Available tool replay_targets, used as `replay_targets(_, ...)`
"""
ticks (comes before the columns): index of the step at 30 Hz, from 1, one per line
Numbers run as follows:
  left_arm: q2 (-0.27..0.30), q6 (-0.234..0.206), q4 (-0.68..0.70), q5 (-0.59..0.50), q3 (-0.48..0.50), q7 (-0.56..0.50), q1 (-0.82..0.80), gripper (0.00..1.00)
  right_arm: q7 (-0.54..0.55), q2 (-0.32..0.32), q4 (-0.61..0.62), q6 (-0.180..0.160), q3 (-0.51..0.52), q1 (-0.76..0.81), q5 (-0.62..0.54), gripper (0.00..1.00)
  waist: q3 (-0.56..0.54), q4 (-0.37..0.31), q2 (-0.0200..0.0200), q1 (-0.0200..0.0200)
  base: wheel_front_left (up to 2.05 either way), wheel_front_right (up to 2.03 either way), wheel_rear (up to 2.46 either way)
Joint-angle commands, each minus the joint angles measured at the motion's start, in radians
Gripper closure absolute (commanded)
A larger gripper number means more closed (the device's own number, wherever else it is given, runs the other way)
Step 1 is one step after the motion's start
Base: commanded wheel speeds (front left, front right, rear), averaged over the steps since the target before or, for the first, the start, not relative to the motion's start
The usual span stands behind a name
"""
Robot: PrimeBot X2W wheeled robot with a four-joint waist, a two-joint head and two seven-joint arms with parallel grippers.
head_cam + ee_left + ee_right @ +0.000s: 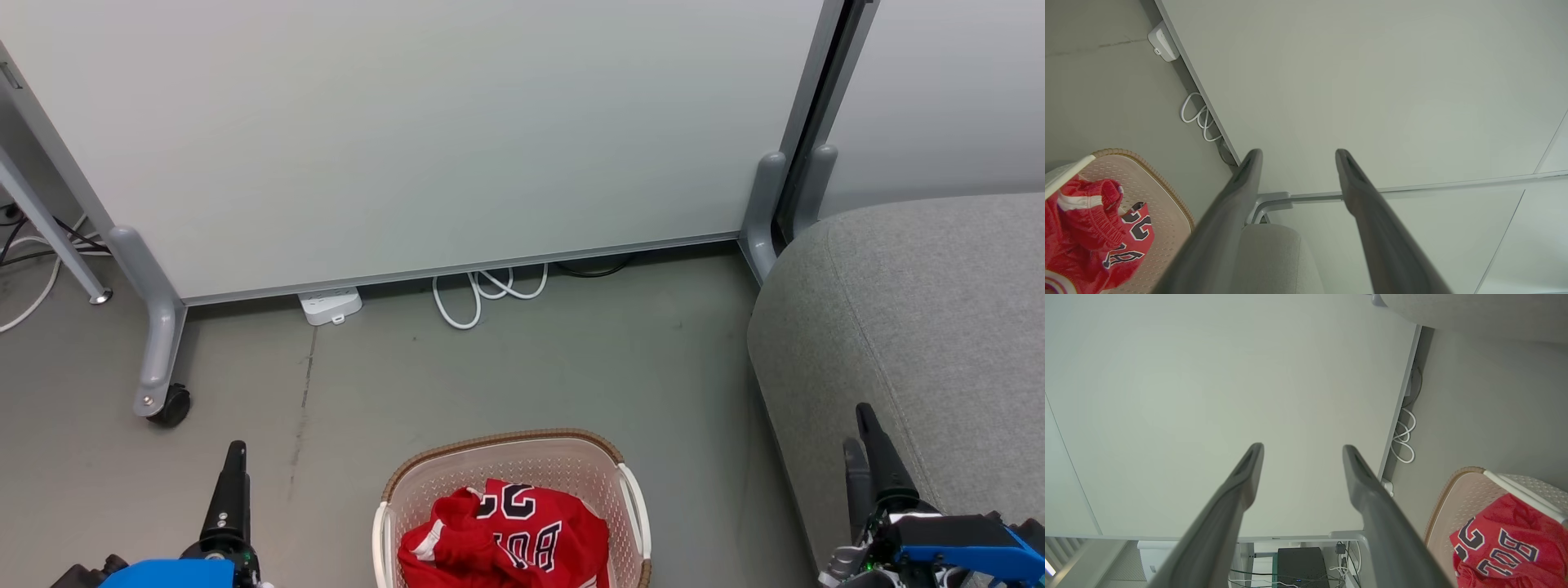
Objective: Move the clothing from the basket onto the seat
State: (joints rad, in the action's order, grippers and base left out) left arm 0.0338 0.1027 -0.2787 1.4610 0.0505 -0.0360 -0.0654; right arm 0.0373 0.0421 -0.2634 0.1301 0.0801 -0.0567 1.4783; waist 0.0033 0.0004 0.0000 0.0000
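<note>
clothing (506,535): red heap, white trim, dark lettering uppermost, crumpled in the basket (506,445). basket stands on the floor (531,367), low centre of head view, its near end cut off by the frame. heap is bunched with no clear long axis.

left hand (235,457): fingers wide apart in its wrist view, nothing between them, pointing forward. the clothing lies to its inner side and lower.

right hand (857,429): likewise spread wide and empty, with the clothing inward and below. it hangs above the left part of the seat (922,327).

key relation: the heap lies between the two hands, neither over it yet. left looks slightly nearer the basket, right nearer the seat. judgement: either must swing inward and drop past the rim.

seat: grey, to the right of the basket, apart from it, bare floor between.

around: pale partition (449,139) ahead, power strip (331,305) and looped white cable (482,294) at its foot, well clear. nothing blocks the way from basket to seat; rim and handle are the only snags.
</note>
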Motion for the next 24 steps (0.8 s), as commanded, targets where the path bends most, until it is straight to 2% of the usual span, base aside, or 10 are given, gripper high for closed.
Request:
replay_targets(1, 0.009, -0.005, 0.022, -0.049, -0.013, 0.012, -0.030, 0.00, -0.012, 0.003, 0.022, 0.000, -0.001, -0.022, -0.044, 0.00, 0.001, 0.000, 0.0000, 0.0000, 0.00, 0.00, 0.00)
replay_targets(10, 0.011, -0.028, 0.041, -0.247, -0.053, 0.049, -0.032, 0.00, -0.050, 0.004, 0.032, 0.001, 0.001, -0.023, -0.270, 0.00, 0.003, 0.002, 0.0000, 0.0000, 0.00, 0.00, 0.00)
replay_targets(16, 0.012, -0.040, 0.058, -0.354, -0.071, 0.072, -0.031, 0.00, -0.073, 0.005, 0.034, 0.001, 0.002, -0.025, -0.437, 0.00, 0.004, 0.002, 0.0000, 0.0000, 0.00, 0.00, 0.00)
replay_targets(24, 0.013, -0.049, 0.069, -0.472, -0.090, 0.097, -0.033, 0.00, -0.081, 0.006, 0.047, 0.001, 0.000, -0.027, -0.603, 0.00, 0.007, 0.002, 0.0000, 0.0000, 0.00, 0.00, 0.00)
